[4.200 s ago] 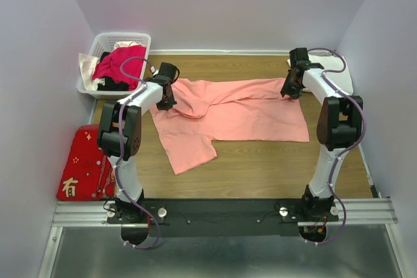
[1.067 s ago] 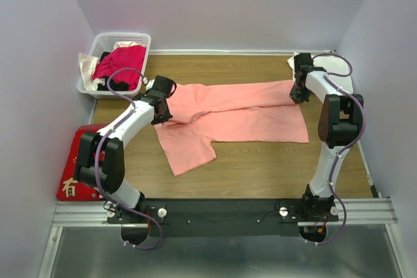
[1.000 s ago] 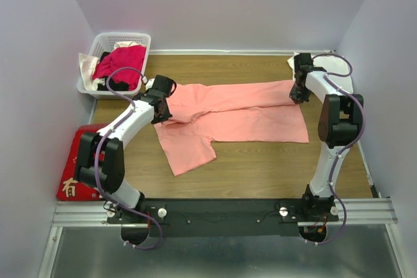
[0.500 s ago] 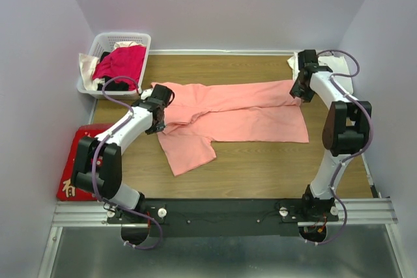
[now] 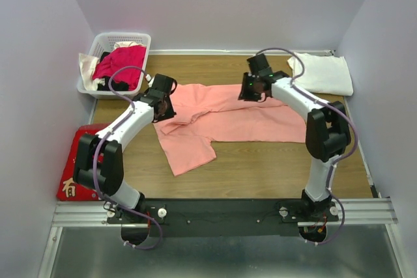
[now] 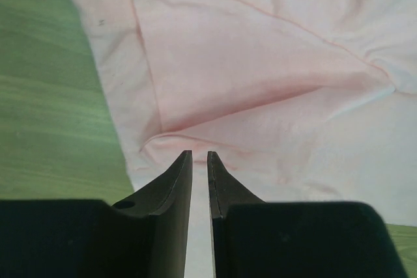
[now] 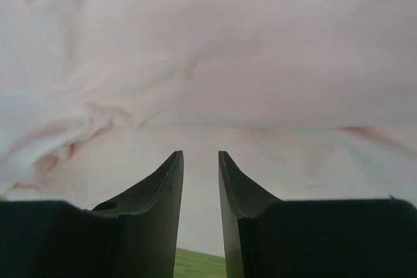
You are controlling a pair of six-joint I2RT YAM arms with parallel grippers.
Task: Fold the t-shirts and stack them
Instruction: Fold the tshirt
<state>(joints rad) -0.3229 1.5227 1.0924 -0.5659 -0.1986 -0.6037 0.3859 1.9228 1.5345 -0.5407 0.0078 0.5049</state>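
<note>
1. As I scan out from the arm bases, the red cloth (image 5: 77,161) with gold characters lies beside the near-left edge of the table (image 5: 260,167) (the left arm's elbow overlaps it).
2. The salmon-pink t-shirt (image 5: 228,118) is spread mid-table, one sleeve pointing toward me.
3. My left end effector (image 6: 199,154) hovers over the shirt's left part, fingers slightly apart, gripping nothing.
4. My right end effector (image 7: 201,154) is above rumpled pink cloth, fingers apart, empty.
5. The white t-shirt (image 5: 322,73) lies far right; a basket (image 5: 124,36) of clothes stands far left.

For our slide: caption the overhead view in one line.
Left gripper nearly shut and right gripper partly open above the salmon-pink t-shirt; white t-shirt folded at far right.
</note>
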